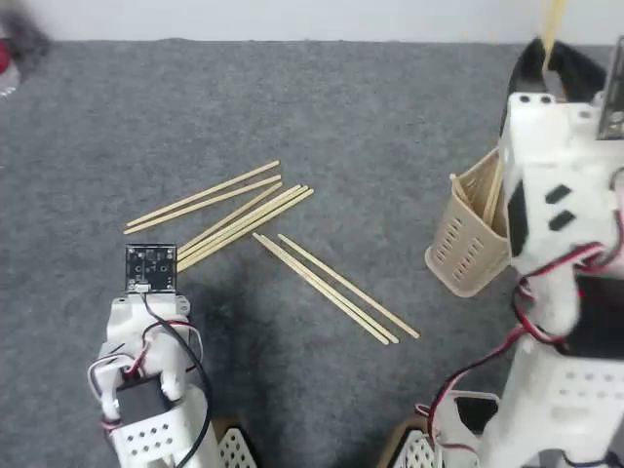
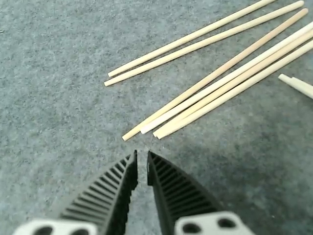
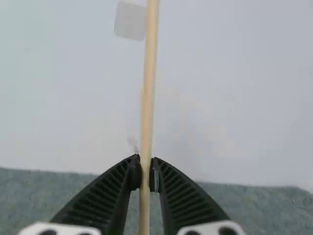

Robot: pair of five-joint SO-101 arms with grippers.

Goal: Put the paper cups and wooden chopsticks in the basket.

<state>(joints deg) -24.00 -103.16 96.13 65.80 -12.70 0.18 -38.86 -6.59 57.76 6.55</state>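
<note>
Chopstick (image 3: 149, 73) is pinched in the right gripper (image 3: 145, 171), jaws clamped on its lower part w/ the rest sticking straight out past the tips. In the high view it sits at ~1 o'clock, up off the mat and at abt 12 o'clock from the basket (image 1: 468, 244), so not in yet.

Basket is at 3 o'clock, tilted, partly behind the right arm. A few sticks (image 1: 485, 190) already stand in it.

Left gripper (image 2: 142, 159) is at ~8 o'clock, low over the grey mat (image 1: 390, 117). Jaws nearly pressed together, thin gap, nothing between them. Tips are just short of the near ends of the loose chopsticks (image 1: 244, 222).

Loose ones lie mid-mat in 3 clusters:
- a pair at ~10 o'clock
- a bundle of abt four just beside it
- a few more at ~5 o'clock from the bundle, angled down to the right

Est. progress: partway, prob under half of the sticks done. Left to do: drop the held stick in, then clear all 3 clusters. The tight bundle likely needs a one-at-a-time pick.
</note>
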